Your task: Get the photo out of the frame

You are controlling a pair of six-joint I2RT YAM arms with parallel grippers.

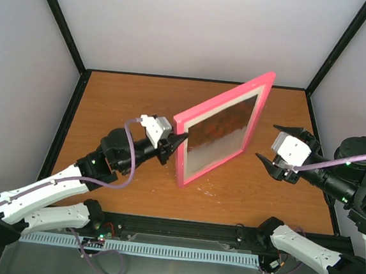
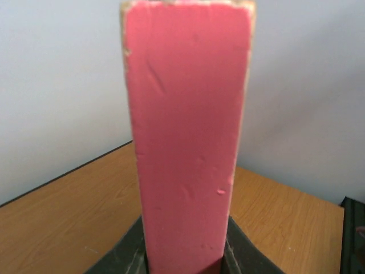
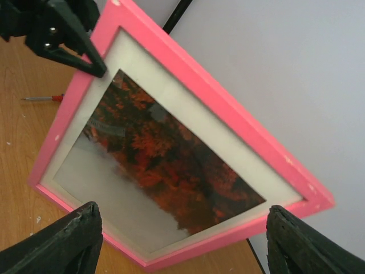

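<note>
One frame [image 1: 225, 99]: left jaws pinch its edge, right jaws spread facing the photo [image 1: 225, 131].

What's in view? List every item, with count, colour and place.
frame: one, bright pink, upright mid-table
photo: one, dark red and black fading to pale grey, inside the frame
mat: one, white, around the photo
screwdriver: one, red handle, lying on the table beyond the frame
table: one, brown wood, under everything
left gripper: one, black, shut on the frame's near end
right gripper: one, black, open, facing the photo, clear of the frame
</note>
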